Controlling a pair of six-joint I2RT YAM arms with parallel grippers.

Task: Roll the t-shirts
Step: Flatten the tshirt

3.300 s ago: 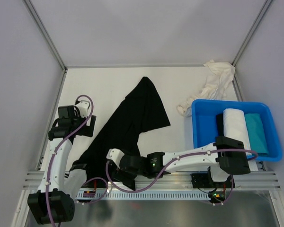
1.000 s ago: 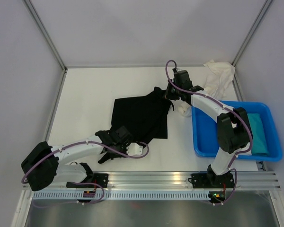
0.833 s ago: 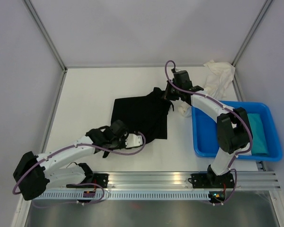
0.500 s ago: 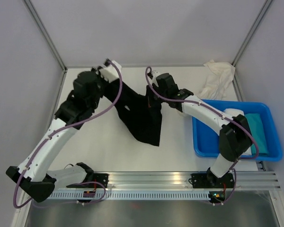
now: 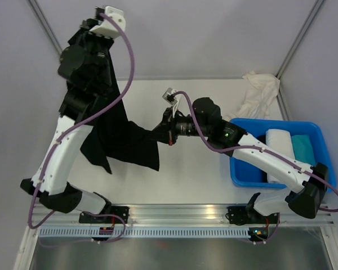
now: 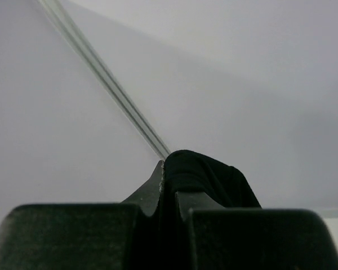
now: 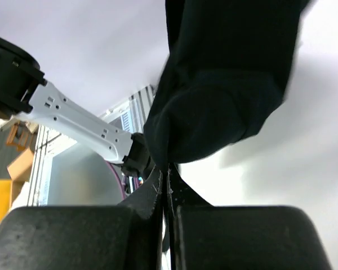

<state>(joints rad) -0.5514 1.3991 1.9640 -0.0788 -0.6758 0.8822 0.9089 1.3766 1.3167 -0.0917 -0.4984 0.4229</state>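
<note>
The black t-shirt (image 5: 124,143) hangs over the table (image 5: 214,174), spread between both arms. Left gripper (image 6: 169,183), raised high, is clenched on one edge, cloth bunched at its fingertips. Right gripper (image 7: 165,179) pinches another edge, fabric drooping just beyond.

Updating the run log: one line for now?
left end effector: shut on black t-shirt | right end effector: shut on it | state: hanging, unrolled

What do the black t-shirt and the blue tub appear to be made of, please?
Black t-shirt: soft matte cloth, possibly cotton; it hangs in limp folds. Blue tub: rigid plastic, it seems, with a smooth finish; even colour, straight walls, rounded moulded rim.
</note>
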